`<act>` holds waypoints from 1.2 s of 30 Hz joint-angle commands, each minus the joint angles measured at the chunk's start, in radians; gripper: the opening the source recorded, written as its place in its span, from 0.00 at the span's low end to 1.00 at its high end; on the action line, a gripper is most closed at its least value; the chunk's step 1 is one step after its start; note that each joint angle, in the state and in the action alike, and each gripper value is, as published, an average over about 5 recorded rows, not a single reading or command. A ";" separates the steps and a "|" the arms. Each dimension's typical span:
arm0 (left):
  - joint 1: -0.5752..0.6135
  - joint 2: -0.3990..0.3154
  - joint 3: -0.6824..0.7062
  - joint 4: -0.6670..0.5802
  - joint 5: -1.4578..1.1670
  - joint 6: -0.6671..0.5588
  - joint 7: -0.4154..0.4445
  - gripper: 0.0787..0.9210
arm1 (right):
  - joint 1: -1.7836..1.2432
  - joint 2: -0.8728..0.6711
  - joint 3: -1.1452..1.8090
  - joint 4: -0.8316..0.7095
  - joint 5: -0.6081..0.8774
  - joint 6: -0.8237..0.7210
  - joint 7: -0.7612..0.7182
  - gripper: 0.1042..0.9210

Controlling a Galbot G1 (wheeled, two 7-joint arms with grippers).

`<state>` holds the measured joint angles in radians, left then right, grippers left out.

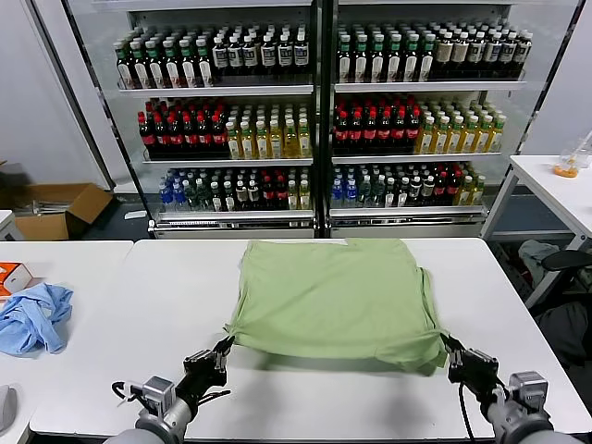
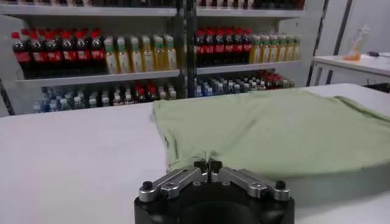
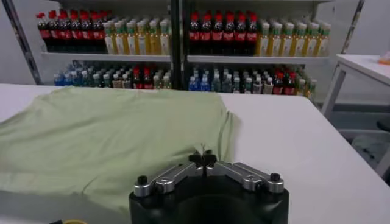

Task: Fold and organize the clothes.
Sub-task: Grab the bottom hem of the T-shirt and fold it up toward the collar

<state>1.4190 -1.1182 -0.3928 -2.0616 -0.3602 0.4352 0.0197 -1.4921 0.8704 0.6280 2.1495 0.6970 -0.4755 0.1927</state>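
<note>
The light green shirt (image 1: 333,296) lies plain side up at the centre of the white table (image 1: 166,277). Its near edge is raised off the surface. The left gripper (image 1: 223,348) pinches the near left corner; the right gripper (image 1: 453,348) pinches the near right corner. Bare tabletop lies left, right and near of the shirt. A light blue garment (image 1: 35,316) lies far left. Drink shelves (image 1: 314,111) stand beyond the far edge.

Open white table (image 1: 139,305) left of the green shirt (image 1: 333,296); blue garment (image 1: 32,319) and possibly an orange box (image 1: 14,276) crowding far left.
</note>
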 commanded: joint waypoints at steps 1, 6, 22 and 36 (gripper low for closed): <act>-0.114 0.037 0.032 0.093 -0.013 -0.003 0.003 0.01 | 0.242 -0.051 -0.109 -0.145 0.008 0.003 0.000 0.00; -0.174 0.052 0.060 0.136 -0.020 0.000 0.003 0.01 | 0.316 -0.068 -0.176 -0.214 -0.012 0.001 -0.009 0.00; -0.306 0.046 0.157 0.266 0.002 0.005 -0.013 0.01 | 0.486 -0.049 -0.341 -0.344 -0.144 0.011 -0.045 0.00; -0.318 0.001 0.156 0.293 0.018 0.013 -0.038 0.34 | 0.319 -0.005 -0.240 -0.252 -0.173 -0.003 -0.041 0.39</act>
<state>1.1205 -1.1171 -0.2464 -1.7894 -0.3424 0.4425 -0.0214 -1.1071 0.8552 0.3477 1.8691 0.5494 -0.4745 0.1465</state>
